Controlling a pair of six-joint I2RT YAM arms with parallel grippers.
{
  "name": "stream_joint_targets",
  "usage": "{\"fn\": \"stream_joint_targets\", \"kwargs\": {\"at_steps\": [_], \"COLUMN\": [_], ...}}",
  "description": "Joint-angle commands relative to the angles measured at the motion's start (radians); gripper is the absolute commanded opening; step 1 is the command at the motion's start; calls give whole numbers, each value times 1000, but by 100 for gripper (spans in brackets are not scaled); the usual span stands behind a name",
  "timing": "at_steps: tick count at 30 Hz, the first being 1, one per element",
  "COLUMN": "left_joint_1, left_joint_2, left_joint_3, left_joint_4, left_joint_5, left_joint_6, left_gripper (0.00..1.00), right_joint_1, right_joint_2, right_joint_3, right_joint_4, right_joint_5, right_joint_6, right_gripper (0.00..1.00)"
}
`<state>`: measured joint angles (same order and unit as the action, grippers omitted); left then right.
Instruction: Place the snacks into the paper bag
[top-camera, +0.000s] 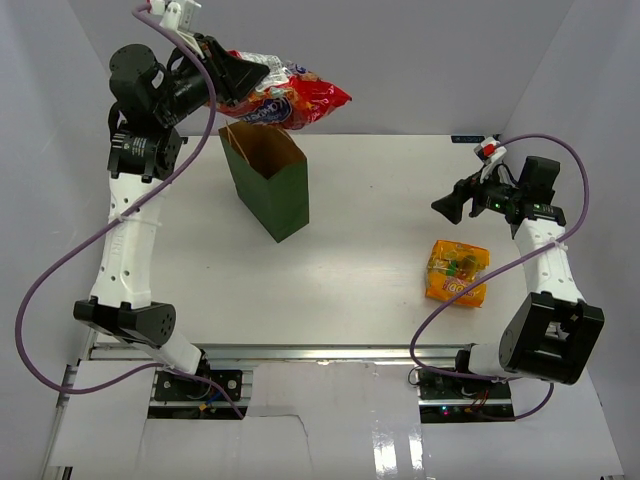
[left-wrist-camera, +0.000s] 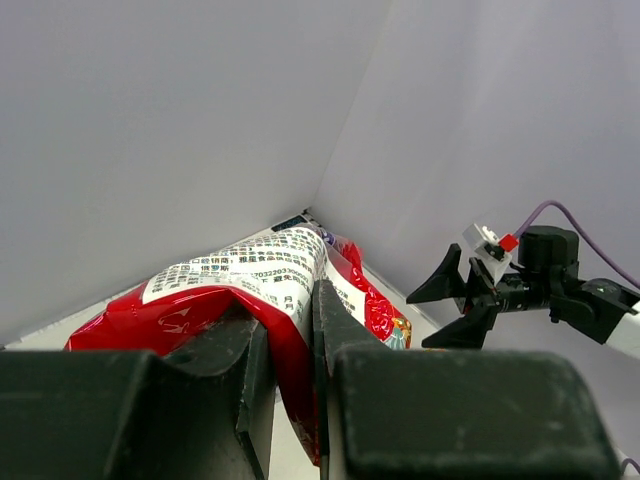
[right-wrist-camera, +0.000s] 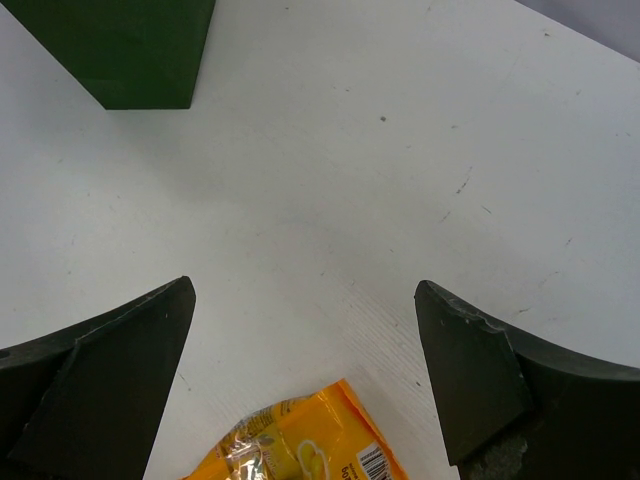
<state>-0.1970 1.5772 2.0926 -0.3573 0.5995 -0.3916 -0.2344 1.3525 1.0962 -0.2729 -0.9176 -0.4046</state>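
**Packets: one flat, one aloft**

Nearest me, the small orange bag (top-camera: 457, 272) lies flat on the table. My right pincer (top-camera: 445, 208) hangs spread and empty just beyond it. Farther off, the dark green paper bag (top-camera: 275, 190) stands open. Above its mouth my left pincer (top-camera: 248, 82) is clenched on one end of the large red bag (top-camera: 300, 100). That packet looks light, puffy and slick, so I judge the crimped seam the surest hold.

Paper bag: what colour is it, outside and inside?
The paper bag is dark green outside, brown inside; it shows best in the top external view.
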Motion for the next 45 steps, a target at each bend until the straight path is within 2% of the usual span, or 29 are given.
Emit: {"fn": "stream_joint_targets", "kwargs": {"at_steps": [1, 16, 29, 37, 45], "left_joint_1": [25, 87, 179, 182, 185], "left_joint_2": [-60, -56, -23, 69, 58], "left_joint_3": [104, 89, 1, 17, 0], "left_joint_4": [187, 135, 118, 147, 95], "left_joint_5": [17, 54, 138, 192, 210], "left_joint_6": [2, 59, 82, 89, 163], "left_gripper": [0, 0, 0, 0, 0], "right_joint_1": [-5, -3, -11, -19, -32], "right_joint_2": [8, 14, 31, 39, 56], "right_joint_3": [-1, -16, -21, -22, -16], "right_joint_4": [29, 29, 32, 38, 51], "right_joint_5": [-4, -3, -6, -9, -18], "right_joint_6": [-20, -23, -25, -22, -8], "right_gripper": [97, 97, 97, 97, 97]}}
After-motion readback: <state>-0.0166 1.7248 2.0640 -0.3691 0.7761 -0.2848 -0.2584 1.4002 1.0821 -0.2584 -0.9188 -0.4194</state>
